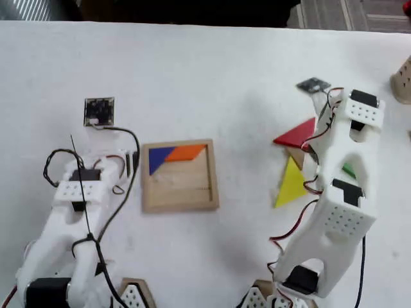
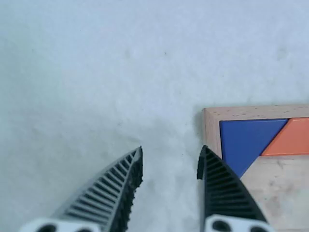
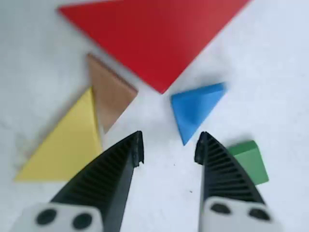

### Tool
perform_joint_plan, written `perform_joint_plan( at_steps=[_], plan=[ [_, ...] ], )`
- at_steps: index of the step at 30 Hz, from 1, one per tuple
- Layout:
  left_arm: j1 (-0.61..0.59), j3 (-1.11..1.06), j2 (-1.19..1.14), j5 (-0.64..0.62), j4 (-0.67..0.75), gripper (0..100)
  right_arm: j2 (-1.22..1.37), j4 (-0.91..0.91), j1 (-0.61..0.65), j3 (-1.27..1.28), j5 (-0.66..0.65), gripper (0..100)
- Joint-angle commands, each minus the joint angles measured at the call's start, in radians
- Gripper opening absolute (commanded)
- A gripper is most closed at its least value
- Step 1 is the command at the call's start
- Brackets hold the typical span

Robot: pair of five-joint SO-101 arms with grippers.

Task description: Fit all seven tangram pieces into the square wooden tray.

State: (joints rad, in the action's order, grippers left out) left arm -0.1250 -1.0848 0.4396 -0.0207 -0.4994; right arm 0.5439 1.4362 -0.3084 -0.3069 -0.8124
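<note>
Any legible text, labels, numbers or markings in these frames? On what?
None legible.
The wooden tray, red triangle and yellow triangle are plain, with no print.
On the small dark board beside the tray and the second dark board farther off, any markings are too small to read.

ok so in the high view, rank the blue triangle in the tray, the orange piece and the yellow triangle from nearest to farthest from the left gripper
1. blue triangle: in the corner of the tray closest to the left gripper.
2. orange piece: right beside the blue one, along the tray's far edge.
3. yellow triangle: out on the table, beyond the tray's other side.
</note>
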Motion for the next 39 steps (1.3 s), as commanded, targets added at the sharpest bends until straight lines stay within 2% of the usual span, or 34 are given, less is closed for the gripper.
perform_joint_plan(
  at_steps=[1, 6, 11, 22, 28, 39],
  plan=[
    [-0.002, 0.005, 0.036, 0.009, 0.021, 20, -0.068, -0.076, 0.007, -0.028, 0.348, 16.6],
    [-0.002, 0.005, 0.036, 0.009, 0.021, 20, -0.002, -0.11, 0.05, -0.02, 0.485, 18.8],
    [-0.002, 0.005, 0.036, 0.009, 0.023, 20, 0.05, -0.113, 0.101, -0.021, 0.499, 18.5],
    [0.03, 0.017, -0.002, 0.009, 0.028, 20, 0.065, -0.15, 0.036, 0.009, 0.598, 18.4],
    [0.024, 0.098, -0.119, 0.008, 0.017, 20, -0.019, -0.265, 0.03, 0.15, 0.601, 18.4],
    [0.022, 0.126, -0.134, 0.008, -0.023, 20, -0.265, -0.479, -0.008, 0.436, 0.605, 18.4]
  ],
)
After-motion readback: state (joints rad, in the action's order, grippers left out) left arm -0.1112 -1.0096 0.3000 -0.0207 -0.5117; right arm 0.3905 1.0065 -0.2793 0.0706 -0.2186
